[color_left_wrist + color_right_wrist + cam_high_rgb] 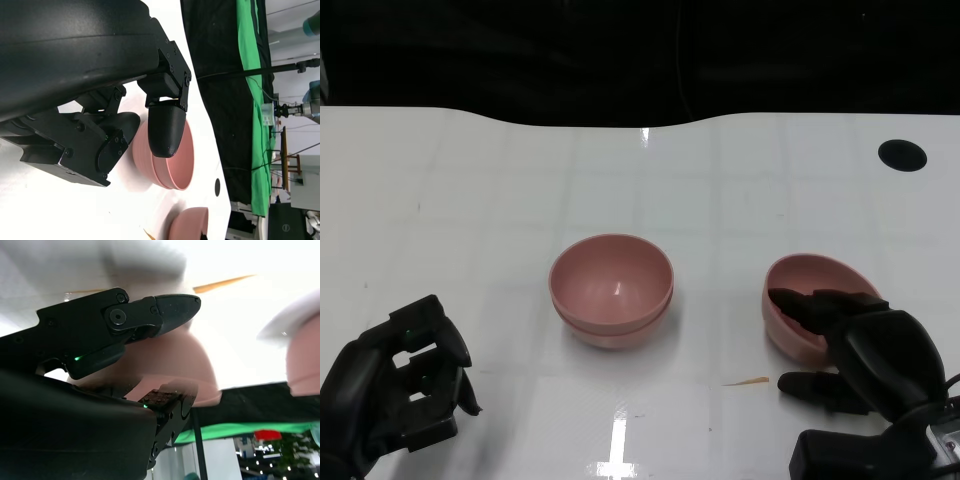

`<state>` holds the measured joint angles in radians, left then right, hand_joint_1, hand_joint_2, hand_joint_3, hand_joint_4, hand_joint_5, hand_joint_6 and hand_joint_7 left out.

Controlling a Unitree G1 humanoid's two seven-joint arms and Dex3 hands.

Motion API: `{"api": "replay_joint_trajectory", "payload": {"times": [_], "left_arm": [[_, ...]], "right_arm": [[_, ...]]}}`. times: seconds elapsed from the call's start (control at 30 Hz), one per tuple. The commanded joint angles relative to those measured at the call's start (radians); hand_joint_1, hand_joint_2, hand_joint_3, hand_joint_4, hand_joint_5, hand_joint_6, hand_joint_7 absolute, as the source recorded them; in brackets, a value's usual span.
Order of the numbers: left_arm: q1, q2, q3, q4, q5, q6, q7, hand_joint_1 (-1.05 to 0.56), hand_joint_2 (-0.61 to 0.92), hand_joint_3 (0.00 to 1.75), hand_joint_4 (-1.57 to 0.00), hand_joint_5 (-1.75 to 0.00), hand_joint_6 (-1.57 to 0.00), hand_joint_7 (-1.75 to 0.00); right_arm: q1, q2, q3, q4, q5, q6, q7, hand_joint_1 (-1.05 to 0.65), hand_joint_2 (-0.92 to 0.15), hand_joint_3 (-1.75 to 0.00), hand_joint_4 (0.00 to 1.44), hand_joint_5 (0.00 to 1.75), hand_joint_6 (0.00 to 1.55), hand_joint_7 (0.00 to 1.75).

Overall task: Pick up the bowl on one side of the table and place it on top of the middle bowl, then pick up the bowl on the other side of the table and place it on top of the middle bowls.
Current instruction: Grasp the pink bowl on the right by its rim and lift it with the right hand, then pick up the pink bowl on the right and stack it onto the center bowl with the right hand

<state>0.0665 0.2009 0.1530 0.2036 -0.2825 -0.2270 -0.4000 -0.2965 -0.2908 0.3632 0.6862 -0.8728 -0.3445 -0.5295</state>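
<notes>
the counter (500, 180) under me is glossy white, with faint tile-like reflections and bright streaks of ceiling light on it. its far edge curves against a black backdrop, and a round black hole (902, 154) sits in the counter well beyond the side bowl. a thin orange sliver (747, 381) lies on the counter between the middle stack and my right robot hand. in my left wrist view a green curtain (247, 100) hangs past the black cloth, with stands and equipment beyond it.

the middle stack (611, 289) is two matte pink bowls nested one in the other, upright, the rim of the lower one showing as a band below the upper. it is smooth and round, with a small glint inside.

the side bowl (808, 300) is the same pink, well apart from the middle stack on my right, and it sits tilted with its opening turned up and away from the stack. my right robot hand (840, 335) pinches it: fingers (800, 303) lie inside over the near rim, the thumb is below on the outside wall.

my left robot hand (405, 385) rests near the counter's near edge, well apart from the middle stack, fingers curled in and holding nothing.
</notes>
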Motion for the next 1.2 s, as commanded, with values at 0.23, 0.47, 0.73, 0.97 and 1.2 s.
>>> {"api": "replay_joint_trajectory", "payload": {"times": [0.23,0.47,0.73,0.97,1.2], "left_arm": [[0.011,-0.005,0.011,-0.013,0.002,-0.002,0.006,-0.02,0.57,1.3,-0.82,-1.75,-0.67,-1.75],[0.015,-0.011,0.009,-0.016,0.009,-0.013,0.007,0.01,0.58,1.31,-0.81,-1.75,-0.66,-1.75],[0.017,-0.018,0.011,-0.024,0.011,0.005,0.019,0.0,0.6,1.27,-0.79,-1.75,-0.64,-1.75],[0.017,-0.022,0.009,-0.028,0.018,0.008,0.022,-0.01,0.6,1.27,-0.79,-1.75,-0.65,-1.75],[0.02,-0.025,0.008,-0.03,0.027,0.0,0.019,-0.01,0.6,1.26,-0.78,-1.75,-0.64,-1.75]], "right_arm": [[-0.145,0.014,0.101,0.26,-0.032,-0.035,-0.25,-0.31,-0.92,-0.09,0.81,0.09,0.78,0.09],[-0.212,0.016,0.155,0.397,-0.021,-0.17,-0.396,-0.12,-0.92,-0.24,0.73,1.57,0.73,1.28],[-0.243,0.003,0.189,0.435,-0.024,-0.228,-0.454,-0.12,-0.91,-0.28,0.73,1.75,0.55,1.74],[-0.247,-0.047,0.179,0.316,-0.016,-0.292,-0.443,-0.15,-0.91,-0.31,0.8,1.75,0.59,1.71],[-0.275,-0.125,0.117,0.086,0.084,-0.381,-0.202,-0.21,-0.92,-0.34,0.77,1.75,0.52,1.74]]}}
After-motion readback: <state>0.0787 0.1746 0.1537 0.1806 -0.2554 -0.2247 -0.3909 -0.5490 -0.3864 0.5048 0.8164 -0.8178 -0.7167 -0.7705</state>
